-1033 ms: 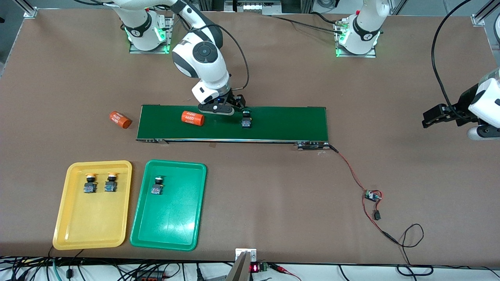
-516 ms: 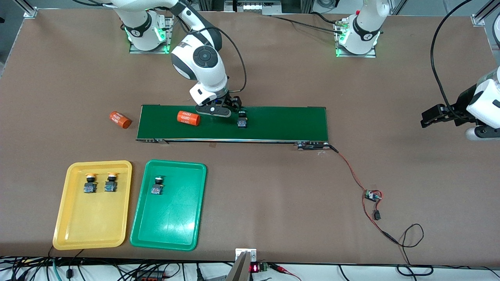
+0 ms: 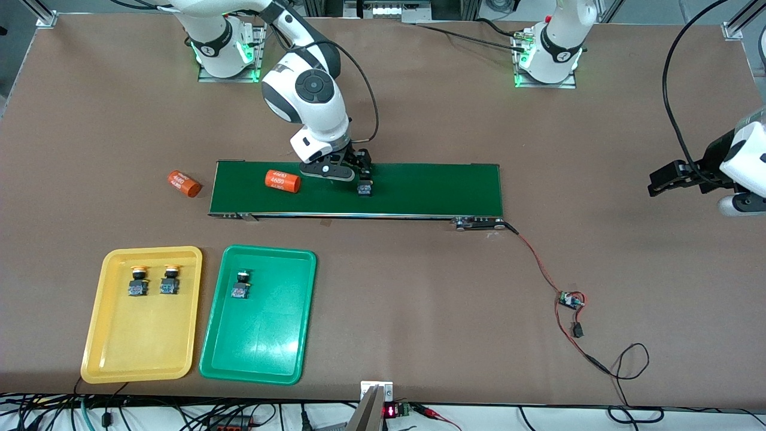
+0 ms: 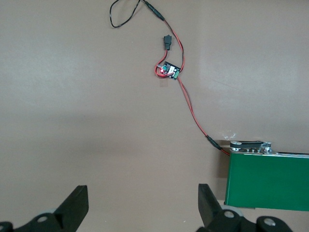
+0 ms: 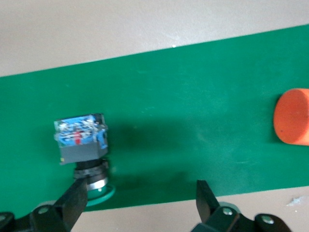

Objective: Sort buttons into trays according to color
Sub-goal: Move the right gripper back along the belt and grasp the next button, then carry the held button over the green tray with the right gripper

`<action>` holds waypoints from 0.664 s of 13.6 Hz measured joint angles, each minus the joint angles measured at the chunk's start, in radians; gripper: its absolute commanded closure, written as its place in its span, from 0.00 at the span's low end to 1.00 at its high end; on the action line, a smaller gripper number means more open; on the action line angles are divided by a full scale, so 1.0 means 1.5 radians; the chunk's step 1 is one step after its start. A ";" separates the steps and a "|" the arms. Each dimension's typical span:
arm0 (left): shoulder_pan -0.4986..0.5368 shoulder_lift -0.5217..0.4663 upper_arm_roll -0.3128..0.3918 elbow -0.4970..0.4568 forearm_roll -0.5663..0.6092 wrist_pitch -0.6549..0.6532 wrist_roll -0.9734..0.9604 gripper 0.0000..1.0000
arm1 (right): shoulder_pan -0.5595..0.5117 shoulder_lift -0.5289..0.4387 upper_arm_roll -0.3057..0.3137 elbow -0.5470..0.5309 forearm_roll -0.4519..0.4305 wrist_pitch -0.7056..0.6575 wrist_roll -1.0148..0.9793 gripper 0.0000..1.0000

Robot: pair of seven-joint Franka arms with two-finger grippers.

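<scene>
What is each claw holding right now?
Nothing. The right gripper is open over the belt beside the green button; the left gripper, open, waits over bare table.

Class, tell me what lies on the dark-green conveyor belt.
On the conveyor belt lie an orange cylinder and one green-capped button; its cap is hidden in the front view by the open right tool.

A brown table (image 3: 419,299) fills the view, cables (image 3: 179,416) trailing along its near edge

The right gripper (image 3: 361,169) hangs over a button (image 3: 364,188) on the conveyor belt (image 3: 431,188) — an orange cylinder (image 3: 282,180) beside.
</scene>
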 measured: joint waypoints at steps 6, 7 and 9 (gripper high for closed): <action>0.002 -0.026 -0.004 0.001 0.000 -0.006 0.025 0.00 | 0.003 0.018 0.000 0.004 -0.016 0.000 0.000 0.00; 0.004 -0.032 -0.004 0.000 0.000 -0.011 0.027 0.00 | 0.004 0.024 0.000 0.006 -0.020 0.001 0.000 0.00; 0.005 -0.041 -0.004 -0.005 0.000 -0.024 0.028 0.00 | 0.004 0.033 0.000 0.010 -0.023 0.001 0.000 0.00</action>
